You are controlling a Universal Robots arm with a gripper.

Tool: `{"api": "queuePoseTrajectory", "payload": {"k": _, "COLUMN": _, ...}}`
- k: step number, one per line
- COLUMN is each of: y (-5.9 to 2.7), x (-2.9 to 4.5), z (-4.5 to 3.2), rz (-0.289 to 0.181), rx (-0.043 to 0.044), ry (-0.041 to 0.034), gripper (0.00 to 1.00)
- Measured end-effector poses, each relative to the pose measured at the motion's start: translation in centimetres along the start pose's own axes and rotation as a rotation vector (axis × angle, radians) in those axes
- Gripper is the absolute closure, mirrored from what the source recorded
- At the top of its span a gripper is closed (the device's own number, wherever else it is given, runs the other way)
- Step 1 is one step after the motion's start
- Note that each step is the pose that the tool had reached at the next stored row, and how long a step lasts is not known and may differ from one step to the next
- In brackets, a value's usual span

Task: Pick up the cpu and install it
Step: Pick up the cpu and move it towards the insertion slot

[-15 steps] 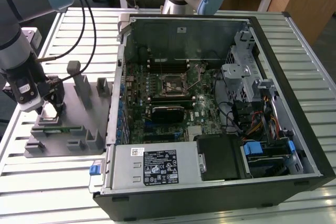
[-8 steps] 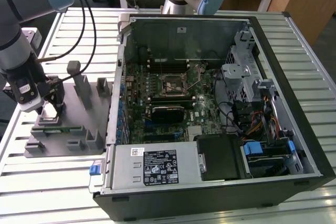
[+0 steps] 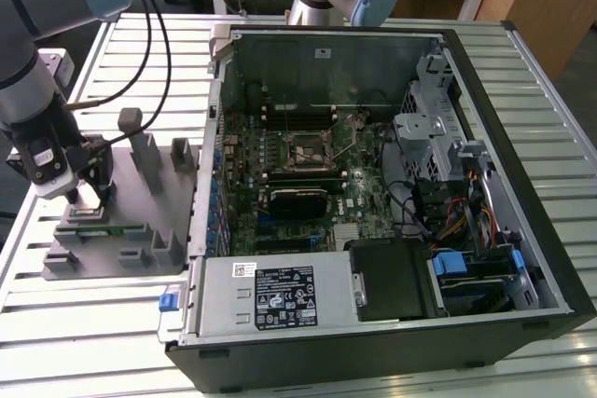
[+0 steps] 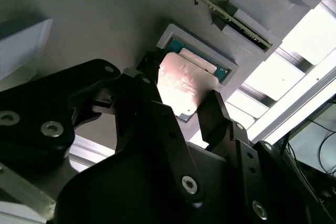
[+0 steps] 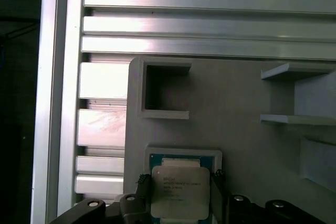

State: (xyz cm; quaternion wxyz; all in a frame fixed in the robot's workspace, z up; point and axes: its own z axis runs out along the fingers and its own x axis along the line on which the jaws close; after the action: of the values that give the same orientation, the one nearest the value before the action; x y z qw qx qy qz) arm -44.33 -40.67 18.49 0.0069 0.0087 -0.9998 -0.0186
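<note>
- Clamping cpu by two opp. edges: pincer narrow, cpu btwn its fingers, just over grey nest.
- Risk: thin edge grip, so cpu may tilt/slip & drop back skewed.

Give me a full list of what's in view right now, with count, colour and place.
cpu: one, silver top, at the fixture's pocket, in the gripper
fixture: one, grey, on the table, to the exterior view's left of the case
case: one, black, open, mid-table
motherboard: one, green, inside the case
socket: one, metal-framed, mid-motherboard
power supply: one, silver, at the case's near edge
table: one, silver, slatted
cables: several, black, hanging along the left arm
arms: two, grey with blue caps, one at the exterior view's left, one behind the case
gripper: one, black, over the fixture, closed on two sides of the cpu
</note>
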Motion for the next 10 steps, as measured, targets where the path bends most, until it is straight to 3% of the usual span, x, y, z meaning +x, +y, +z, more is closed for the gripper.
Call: {"api": "queuePoseTrajectory", "payload": {"k": 10, "y": 0.05, "x": 0.02, "z": -1.36, "rz": 0.0, "rx": 0.0003, "ry": 0.0004, "gripper": 0.46}}
